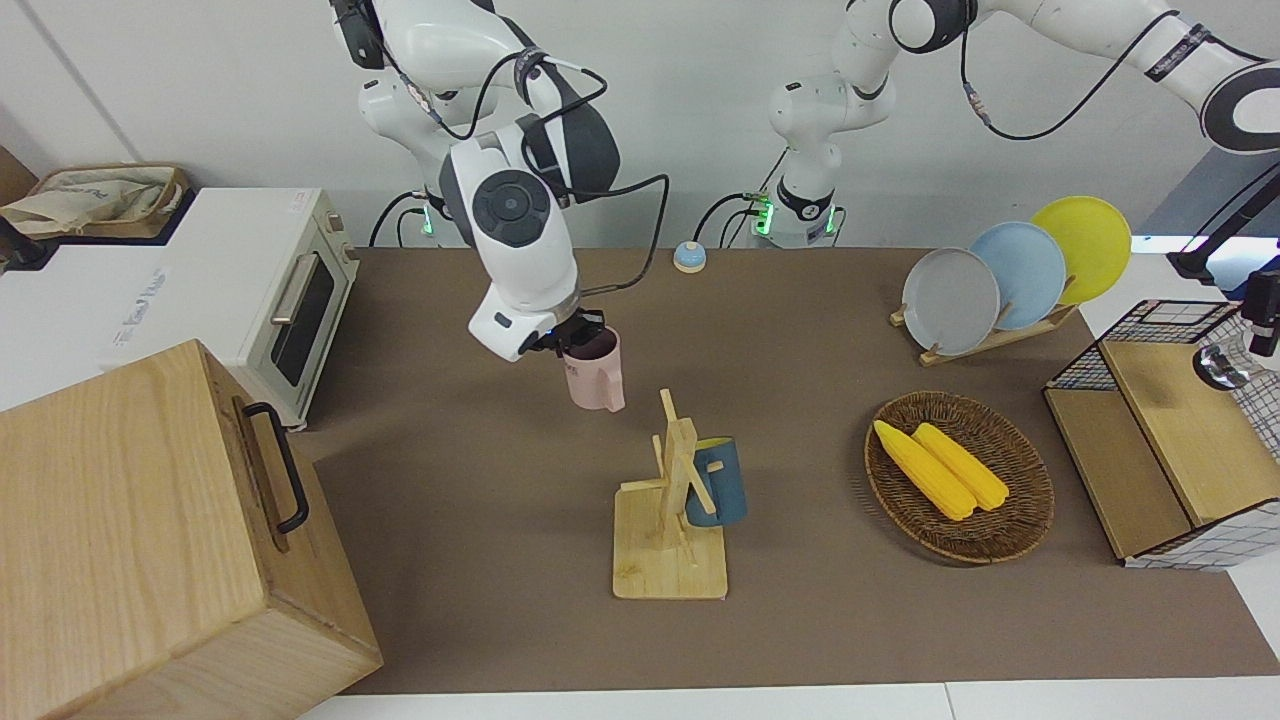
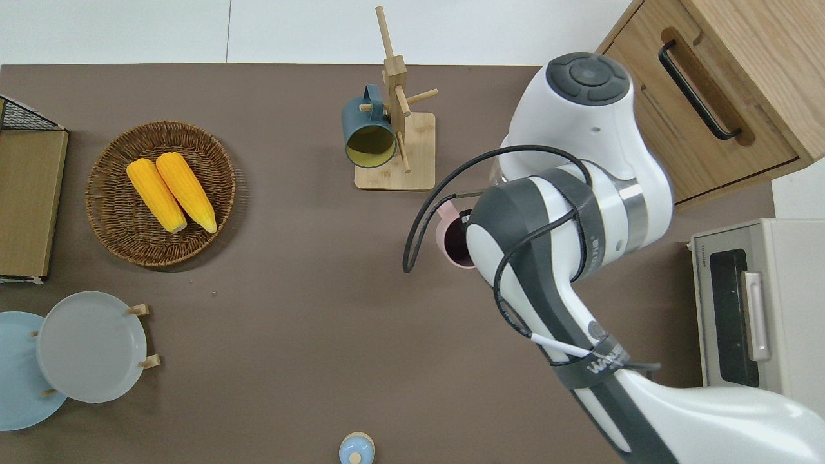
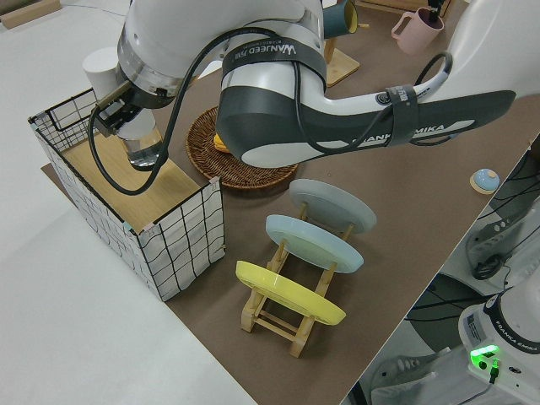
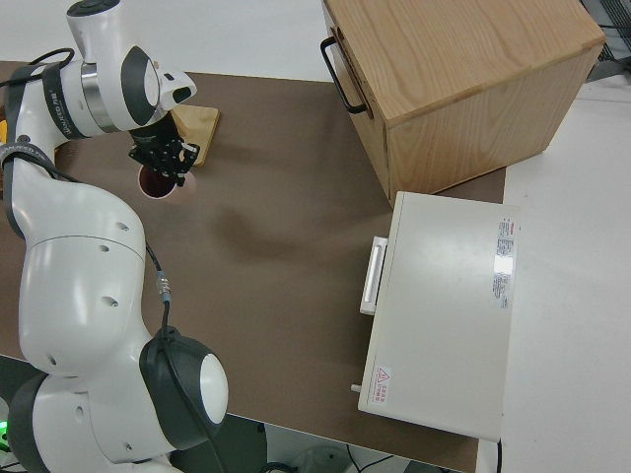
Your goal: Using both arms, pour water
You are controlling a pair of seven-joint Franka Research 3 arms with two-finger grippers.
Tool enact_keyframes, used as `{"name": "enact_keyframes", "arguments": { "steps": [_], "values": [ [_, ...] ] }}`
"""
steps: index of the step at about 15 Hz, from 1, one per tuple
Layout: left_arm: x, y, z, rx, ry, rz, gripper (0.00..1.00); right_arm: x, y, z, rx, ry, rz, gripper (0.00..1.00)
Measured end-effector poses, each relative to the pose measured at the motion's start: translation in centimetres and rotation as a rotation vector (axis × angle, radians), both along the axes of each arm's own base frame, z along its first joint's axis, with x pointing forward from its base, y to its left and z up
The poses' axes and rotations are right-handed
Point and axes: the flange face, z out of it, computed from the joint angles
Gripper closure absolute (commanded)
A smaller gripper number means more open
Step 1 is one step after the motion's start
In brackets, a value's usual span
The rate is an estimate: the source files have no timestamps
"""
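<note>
1. Clenched on the rim of a pink mug, the jaws of the right gripper are seen holding it upright, its handle turned away from the robots.
2. The pink mug is carried over the bare brown worktop, nearer to the robots than the wooden mug stand; whether its base touches the worktop cannot be told.
3. A dark interior is shown inside the pink mug in the overhead view.
4. A clear glass is gripped by the jaws of the left gripper over the wire-sided crate at the left arm's end of the worktop.
5. A blue mug is hung on a peg of the stand, its yellow inside turned toward the robots.
6. Two corn cobs are laid side by side in a wicker basket, between the stand and the crate.
7. Three plates, grey, pale blue and yellow, are stood on edge in a wooden rack, nearer to the robots than the basket.
8. A white toaster oven and a wooden box with a black handle are set at the right arm's end of the worktop.
9. A small blue bell is placed at the edge nearest the robots.
</note>
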Motion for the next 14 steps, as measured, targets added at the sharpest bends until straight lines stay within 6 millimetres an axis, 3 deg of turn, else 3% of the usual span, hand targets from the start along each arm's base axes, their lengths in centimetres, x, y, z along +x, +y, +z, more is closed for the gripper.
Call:
{"name": "enact_keyframes", "arguments": {
  "steps": [5,9,12,14],
  "values": [
    [-1.4,-1.7,4.3,-0.001,0.039,0.034,1.0,-4.4,9.6,-0.8,0.032,0.047,-0.165,1.0],
    [-3.0,-5.0,8.3,-0.013,0.058,0.058,1.0,-7.3,16.2,-1.8,0.075,0.057,-0.27,1.0],
    [-3.8,-7.9,8.7,-0.025,0.099,0.082,1.0,-8.6,20.0,-4.4,0.097,0.066,-0.346,1.0],
    [-4.2,-9.9,8.3,-0.037,0.124,0.095,1.0,-8.6,21.1,-6.4,0.105,0.082,-0.393,1.0]
  ]
}}
